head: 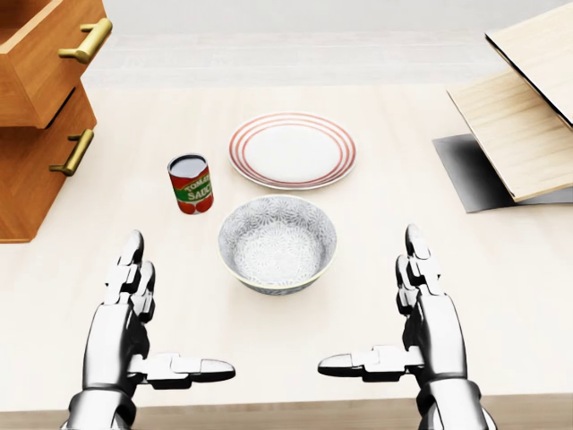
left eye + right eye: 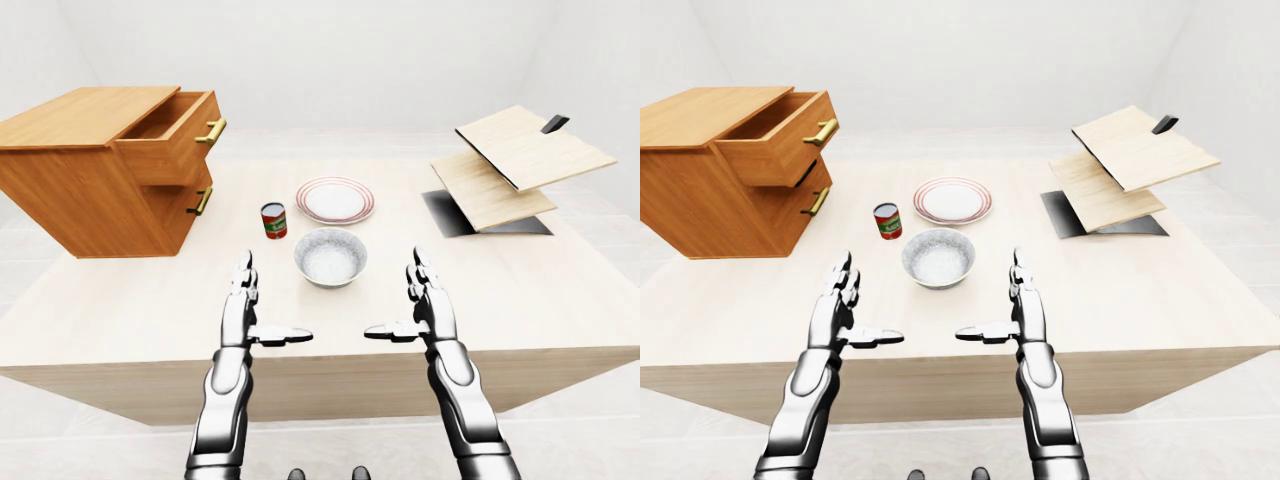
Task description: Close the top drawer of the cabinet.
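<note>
- Left-eye view: a wooden cabinet [image 2: 85, 170] sits at the upper left of the frame on a pale desk [image 2: 560, 290], with its top drawer [image 2: 172, 135] pulled out toward the middle of the picture.
- A brass handle [image 2: 211, 131] runs across the face of the top drawer; a lower drawer [image 2: 192, 205] beneath it looks shut or nearly shut.
- Both robot hands hang low in the frame, well apart from the cabinet. The left hand [image 2: 243, 305] is spread wide and holds nothing; the right hand [image 2: 427, 300] is likewise spread wide and empty.
- Between the hands and above them stand a patterned bowl [image 2: 330, 256], a red-rimmed plate [image 2: 335, 200] and a small sauce can [image 2: 273, 220], the can nearest the cabinet.
- At the upper right, light wooden boards [image 2: 520, 160] lean over a dark mat [image 2: 450, 215].
- Judgement: the drawer is probably rigid wood that slides on runners, light enough to push. A flat press on its face, beside or on the handle, should do; no grasp seems needed.
</note>
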Robot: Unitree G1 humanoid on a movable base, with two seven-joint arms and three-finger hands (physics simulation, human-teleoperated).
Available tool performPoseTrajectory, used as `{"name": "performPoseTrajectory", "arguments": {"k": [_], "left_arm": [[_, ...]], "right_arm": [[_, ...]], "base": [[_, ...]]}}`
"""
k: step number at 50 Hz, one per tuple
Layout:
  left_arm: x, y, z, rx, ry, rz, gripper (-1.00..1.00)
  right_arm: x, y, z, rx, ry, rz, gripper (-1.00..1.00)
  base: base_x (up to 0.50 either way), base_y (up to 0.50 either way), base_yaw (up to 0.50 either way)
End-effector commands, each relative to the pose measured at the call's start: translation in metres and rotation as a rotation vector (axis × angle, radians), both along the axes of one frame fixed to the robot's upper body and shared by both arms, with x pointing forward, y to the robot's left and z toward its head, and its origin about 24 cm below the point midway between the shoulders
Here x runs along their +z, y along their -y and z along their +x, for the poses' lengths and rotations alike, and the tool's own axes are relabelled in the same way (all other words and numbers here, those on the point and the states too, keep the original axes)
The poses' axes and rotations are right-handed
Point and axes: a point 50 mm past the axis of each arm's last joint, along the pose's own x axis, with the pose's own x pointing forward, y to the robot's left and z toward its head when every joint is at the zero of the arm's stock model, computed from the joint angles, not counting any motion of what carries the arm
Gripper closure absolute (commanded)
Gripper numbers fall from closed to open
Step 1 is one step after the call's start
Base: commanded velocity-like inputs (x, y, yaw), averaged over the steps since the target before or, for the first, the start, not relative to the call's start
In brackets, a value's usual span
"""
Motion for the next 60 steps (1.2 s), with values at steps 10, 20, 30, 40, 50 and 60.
{"name": "performPoseTrajectory", "arguments": {"k": [10, 20, 30, 40, 50, 60], "left_arm": [[0.014, -0.026, 0.004, 0.115, 0.028, -0.075, -1.00], [0.057, -0.035, -0.012, 0.125, 0.192, -0.111, -1.00], [0.101, -0.040, -0.016, 0.140, 0.383, -0.121, -1.00], [0.140, -0.036, -0.028, 0.134, 0.567, -0.131, -1.00], [0.158, -0.036, -0.033, 0.130, 0.654, -0.133, -1.00], [0.176, -0.036, -0.048, 0.135, 0.753, -0.130, -1.00]], "right_arm": [[0.004, -0.005, -0.001, 0.027, -0.009, 0.043, -1.00], [0.046, 0.001, -0.017, 0.015, 0.141, 0.009, -1.00], [0.108, 0.003, -0.033, 0.017, 0.415, -0.064, -1.00], [0.140, 0.015, -0.050, -0.028, 0.567, -0.087, -1.00], [0.163, 0.015, -0.056, -0.022, 0.683, -0.115, -1.00], [0.164, 0.017, -0.055, -0.030, 0.688, -0.129, -1.00]], "base": [[0.00, 0.00, 0.00], [0.00, 0.00, 0.00], [0.00, 0.00, 0.00], [0.00, 0.00, 0.00], [0.00, 0.00, 0.00], [0.00, 0.00, 0.00]]}}
